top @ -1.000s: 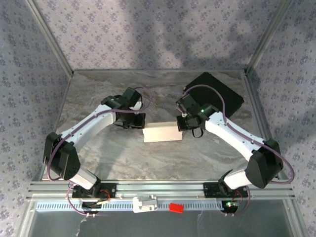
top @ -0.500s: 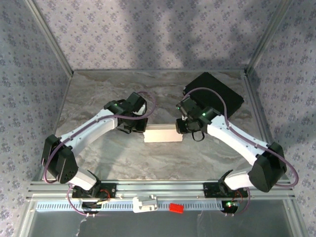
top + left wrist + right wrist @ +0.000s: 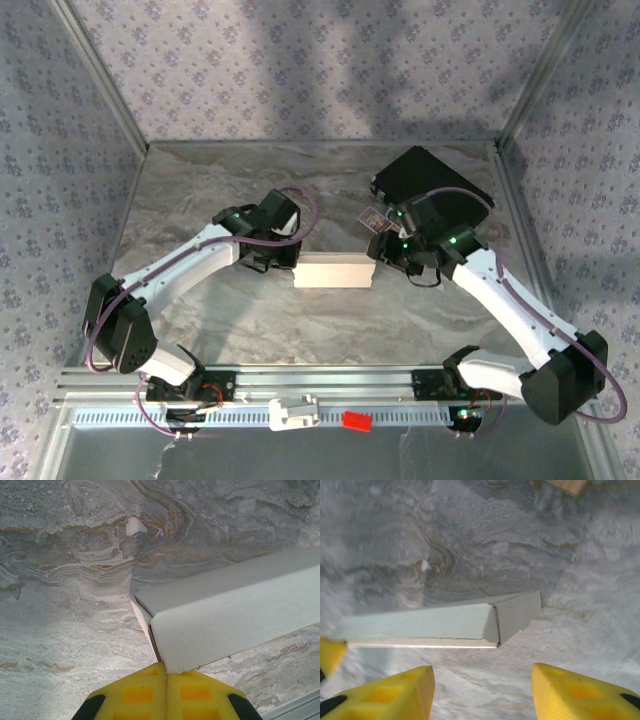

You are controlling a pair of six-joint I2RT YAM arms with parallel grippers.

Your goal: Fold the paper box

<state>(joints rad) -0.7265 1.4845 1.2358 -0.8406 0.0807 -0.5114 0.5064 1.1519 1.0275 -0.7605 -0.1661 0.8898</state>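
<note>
From above, both ends of the paper box [image 3: 333, 272] are in view. The black case [image 3: 440, 185] in the far right corner is partly hidden by the right arm. A small tan and purple packet [image 3: 375, 218] shows just beyond that wrist, its print too small to read. In the right wrist view a yellow piece at the box's far end is cut off by the frame.

The box is held up above mid-surface [image 3: 200, 200], folded into a long, low white sleeve. Its long axis runs left to right, parallel to the near edge.

The left gripper [image 3: 166, 680] has its pads pressed together. The box's left end corner is nipped between their tips. The right gripper [image 3: 481, 672] stands wide apart and holds nothing. The box's right end, with its angled flap, is held up clear of the surface just ahead of it.

Bare surface stretches toward the far left corner and along the near edge. The right side is more crowded, with the case and packet there.
</note>
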